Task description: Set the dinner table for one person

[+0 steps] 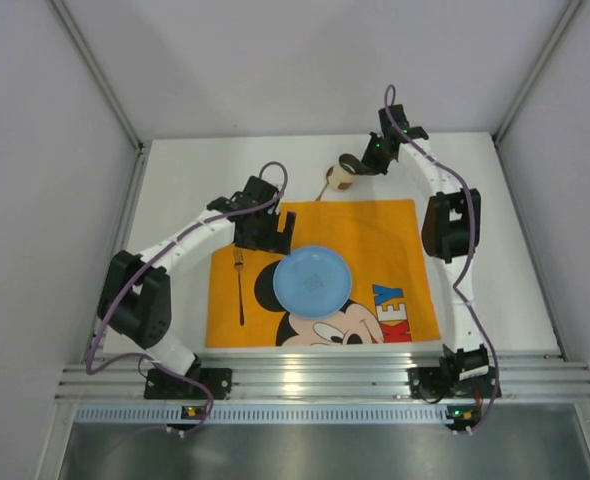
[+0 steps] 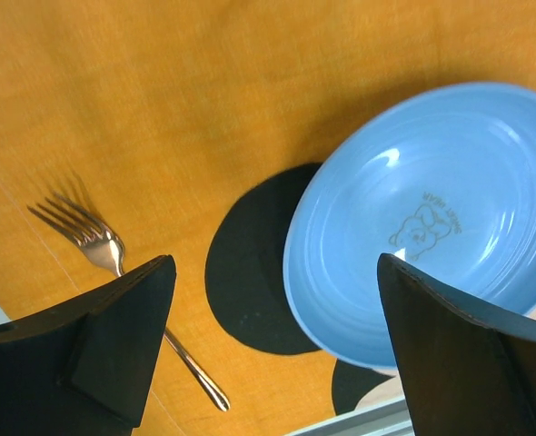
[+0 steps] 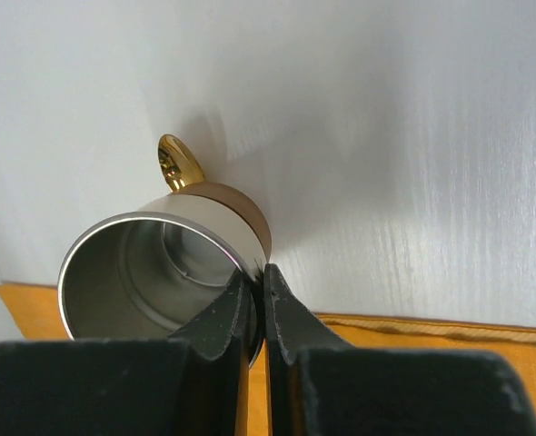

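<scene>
The white dinner table [image 1: 175,190] carries an orange Mickey Mouse cloth [image 1: 375,240]. A blue plate [image 1: 313,281] lies on the cloth's middle, and a fork [image 1: 240,285] lies to its left. My left gripper [image 1: 275,240] is open and empty above the cloth, between the fork [image 2: 95,241] and the plate [image 2: 431,218]. My right gripper [image 1: 360,165] is shut on the rim of a metal cup [image 1: 341,178] just beyond the cloth's far edge. In the right wrist view one finger is inside the cup [image 3: 150,272] and one outside. A gold spoon [image 3: 179,163] lies to the left of the cup.
White walls enclose the table on the left, far and right sides. An aluminium rail [image 1: 315,380] runs along the near edge, where both arm bases are bolted. Bare white tabletop [image 3: 386,136] stretches beyond the cloth's far edge [image 3: 413,329].
</scene>
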You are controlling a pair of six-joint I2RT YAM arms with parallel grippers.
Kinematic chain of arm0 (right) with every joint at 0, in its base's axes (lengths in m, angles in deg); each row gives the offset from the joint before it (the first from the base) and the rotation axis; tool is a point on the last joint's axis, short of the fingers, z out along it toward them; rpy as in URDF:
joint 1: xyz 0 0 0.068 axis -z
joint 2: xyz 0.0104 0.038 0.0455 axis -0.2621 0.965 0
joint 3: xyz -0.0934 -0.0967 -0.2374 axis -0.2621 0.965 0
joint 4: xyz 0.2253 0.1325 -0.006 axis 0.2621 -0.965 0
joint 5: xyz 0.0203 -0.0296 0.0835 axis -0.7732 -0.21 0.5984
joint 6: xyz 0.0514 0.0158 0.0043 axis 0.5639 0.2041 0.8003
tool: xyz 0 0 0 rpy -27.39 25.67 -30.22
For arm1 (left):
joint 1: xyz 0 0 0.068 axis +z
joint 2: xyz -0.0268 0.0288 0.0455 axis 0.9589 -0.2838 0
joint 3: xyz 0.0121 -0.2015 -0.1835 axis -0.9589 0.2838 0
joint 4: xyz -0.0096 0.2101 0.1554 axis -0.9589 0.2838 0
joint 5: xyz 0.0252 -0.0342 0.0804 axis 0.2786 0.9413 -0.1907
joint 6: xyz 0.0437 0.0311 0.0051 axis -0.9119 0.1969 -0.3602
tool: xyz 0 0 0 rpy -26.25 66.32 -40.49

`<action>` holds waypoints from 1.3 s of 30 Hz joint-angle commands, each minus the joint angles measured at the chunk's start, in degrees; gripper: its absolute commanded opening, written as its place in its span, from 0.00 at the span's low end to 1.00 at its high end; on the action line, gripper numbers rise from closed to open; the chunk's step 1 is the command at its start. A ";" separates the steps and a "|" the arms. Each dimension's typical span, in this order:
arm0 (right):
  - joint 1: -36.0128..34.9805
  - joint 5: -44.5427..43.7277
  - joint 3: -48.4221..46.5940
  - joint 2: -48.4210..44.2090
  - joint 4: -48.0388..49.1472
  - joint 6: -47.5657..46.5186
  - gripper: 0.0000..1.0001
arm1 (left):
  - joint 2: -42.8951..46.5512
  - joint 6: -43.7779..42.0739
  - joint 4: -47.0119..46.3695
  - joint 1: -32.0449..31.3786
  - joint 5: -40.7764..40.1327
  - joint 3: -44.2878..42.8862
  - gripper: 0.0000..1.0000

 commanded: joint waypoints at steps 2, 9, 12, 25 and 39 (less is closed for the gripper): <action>2.59 1.32 -1.94 -5.18 1.25 0.40 0.00 | -4.34 -2.81 0.99 1.26 -0.84 -9.23 0.98; 5.24 -3.77 13.25 -22.58 -1.03 -6.72 0.00 | -16.47 -3.61 -2.95 2.76 -3.74 -26.70 0.97; 5.41 -7.46 23.09 -30.49 -1.39 -9.71 0.00 | -23.94 -4.40 -5.07 2.84 -5.05 -35.15 0.98; 4.97 -12.66 50.34 -40.88 4.14 -10.07 0.00 | -44.35 5.70 -11.39 5.74 4.08 -55.82 0.98; 1.81 -11.25 51.67 -46.05 0.55 -12.44 1.00 | -55.51 2.03 -11.50 3.64 8.13 -69.18 0.80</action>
